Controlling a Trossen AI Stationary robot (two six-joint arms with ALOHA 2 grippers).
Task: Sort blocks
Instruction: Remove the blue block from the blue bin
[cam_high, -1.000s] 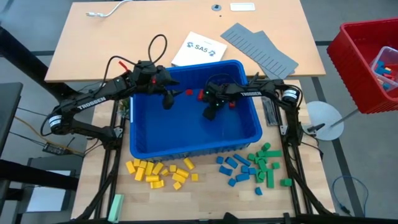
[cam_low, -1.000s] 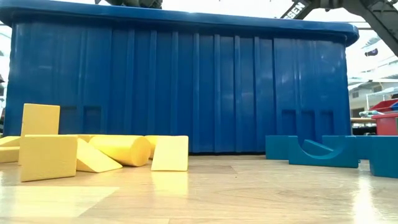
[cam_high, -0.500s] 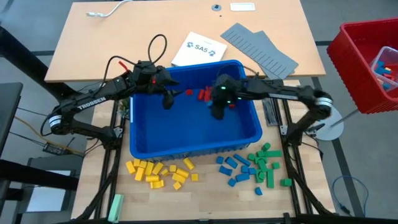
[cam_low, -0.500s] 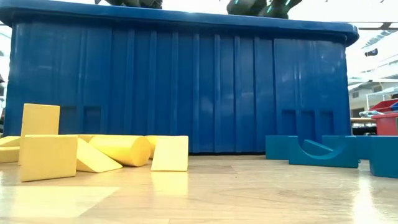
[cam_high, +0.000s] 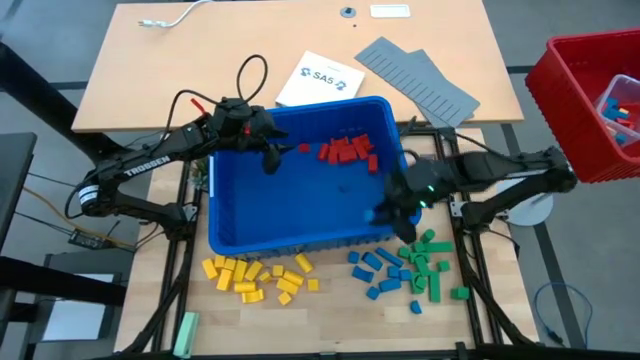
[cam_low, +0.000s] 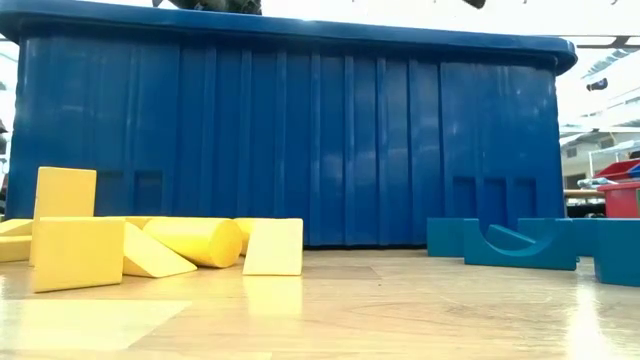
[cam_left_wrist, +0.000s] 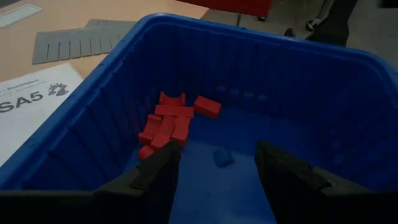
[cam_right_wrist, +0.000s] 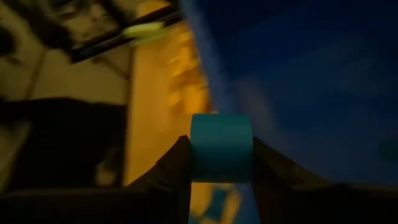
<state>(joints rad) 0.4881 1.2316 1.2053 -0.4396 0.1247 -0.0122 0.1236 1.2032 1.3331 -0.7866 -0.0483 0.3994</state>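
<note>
Mostly sorted: yellow blocks (cam_high: 258, 277), blue blocks (cam_high: 378, 272), green blocks (cam_high: 428, 265) piled on bench (cam_high: 330, 310); red blocks (cam_high: 345, 150) left in bin (cam_high: 230, 215); right end effector (cam_right_wrist: 221, 163) clamping blue block (cam_right_wrist: 221, 148), left end effector (cam_left_wrist: 216, 163) spread empty.

The left gripper (cam_high: 268, 158) hangs with its fingers (cam_left_wrist: 155, 171) spread apart at the end of its outstretched arm, while the right gripper (cam_high: 385, 212) is clamped on a blue block (cam_right_wrist: 221, 148), its arm bent inward
</note>
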